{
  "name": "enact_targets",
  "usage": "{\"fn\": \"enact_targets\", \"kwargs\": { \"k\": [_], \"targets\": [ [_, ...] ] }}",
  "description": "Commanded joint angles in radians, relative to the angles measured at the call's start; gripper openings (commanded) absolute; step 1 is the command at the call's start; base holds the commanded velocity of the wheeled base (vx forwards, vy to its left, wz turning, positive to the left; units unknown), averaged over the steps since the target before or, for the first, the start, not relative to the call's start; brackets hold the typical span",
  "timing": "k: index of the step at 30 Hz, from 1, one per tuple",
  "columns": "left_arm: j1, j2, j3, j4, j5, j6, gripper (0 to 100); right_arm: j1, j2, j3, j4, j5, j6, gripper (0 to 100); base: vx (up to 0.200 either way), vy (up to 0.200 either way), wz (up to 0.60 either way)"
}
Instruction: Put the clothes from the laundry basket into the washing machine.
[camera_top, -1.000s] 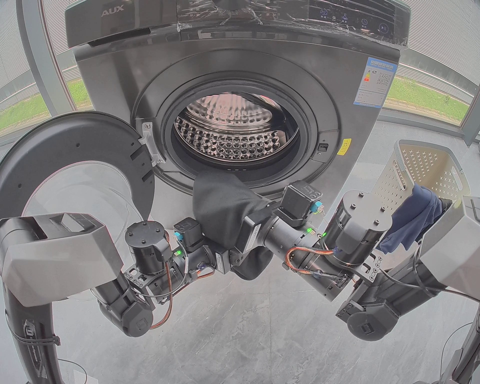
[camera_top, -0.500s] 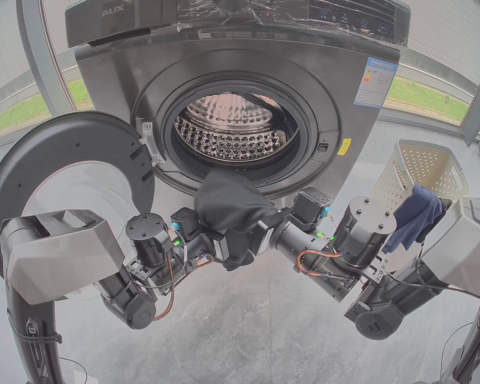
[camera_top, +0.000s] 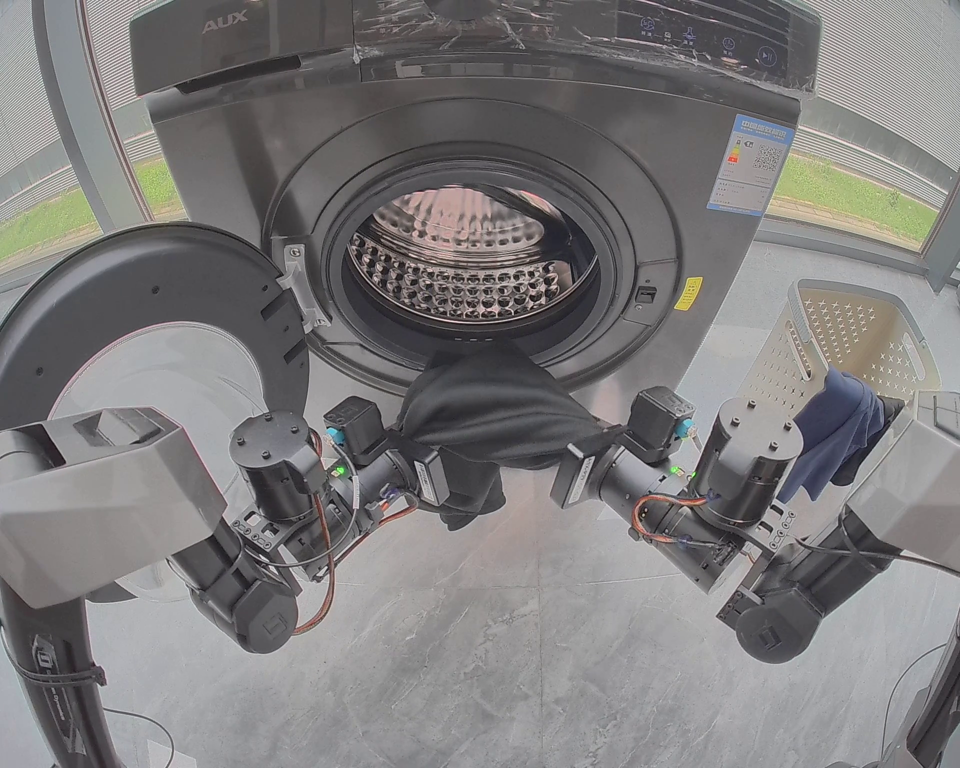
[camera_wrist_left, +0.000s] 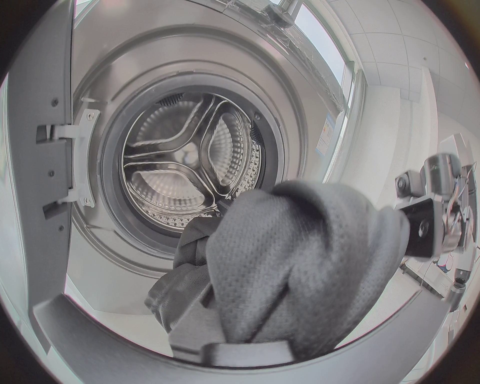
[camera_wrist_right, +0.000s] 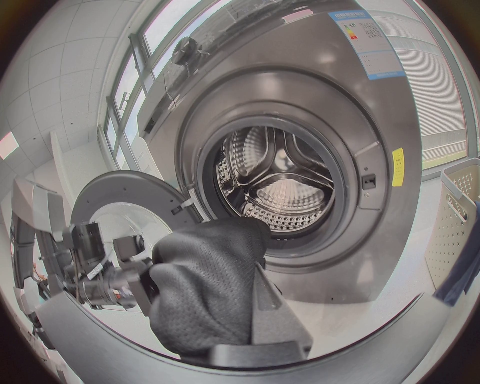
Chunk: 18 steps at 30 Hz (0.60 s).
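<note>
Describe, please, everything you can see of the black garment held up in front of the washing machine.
The black garment is soft, matte cloth with a fine mesh-like weave, crumpled and bunched. It hangs off the floor between the left gripper and the right gripper, both clamped on it. Its top forms a rounded hump, and a loose fold droops near the left gripper. It sits just before the lower rim of the open washing machine; whether it touches that rim cannot be told.

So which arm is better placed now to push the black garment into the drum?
Probably the left. The left gripper and the right gripper both hold the black garment below the drum, but the left one sits nearer the middle of the opening, though the open door crowds the left arm.
</note>
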Motion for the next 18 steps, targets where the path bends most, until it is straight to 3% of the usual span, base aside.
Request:
{"fn": "enact_targets", "kwargs": {
  "k": [1, 3, 11, 12, 14, 18],
  "targets": [
    [0.002, -0.062, 0.020, 0.000, 0.000, -0.008, 0, -0.021, 0.023, 0.042, -0.006, -0.004, 0.004, 0, 0.000, 0.000, 0.00],
    [0.000, -0.081, 0.028, 0.000, -0.001, -0.020, 0, -0.021, 0.023, 0.050, -0.009, -0.004, 0.008, 0, 0.000, 0.000, 0.00],
    [-0.001, -0.107, 0.065, -0.001, -0.001, -0.020, 0, -0.007, 0.009, 0.034, -0.042, 0.007, 0.006, 0, 0.000, 0.000, 0.00],
    [0.000, -0.118, 0.072, -0.001, -0.001, -0.022, 0, -0.004, -0.009, 0.042, -0.045, 0.011, 0.004, 100, 0.000, 0.000, 0.00],
    [0.002, -0.154, 0.086, -0.001, -0.008, -0.023, 0, -0.001, -0.077, 0.097, -0.031, 0.030, -0.009, 100, 0.000, 0.000, 0.00],
    [0.000, -0.213, 0.144, 0.000, -0.003, -0.022, 0, -0.007, -0.201, 0.265, -0.042, 0.128, -0.063, 100, 0.000, 0.000, 0.00]
  ]
}}
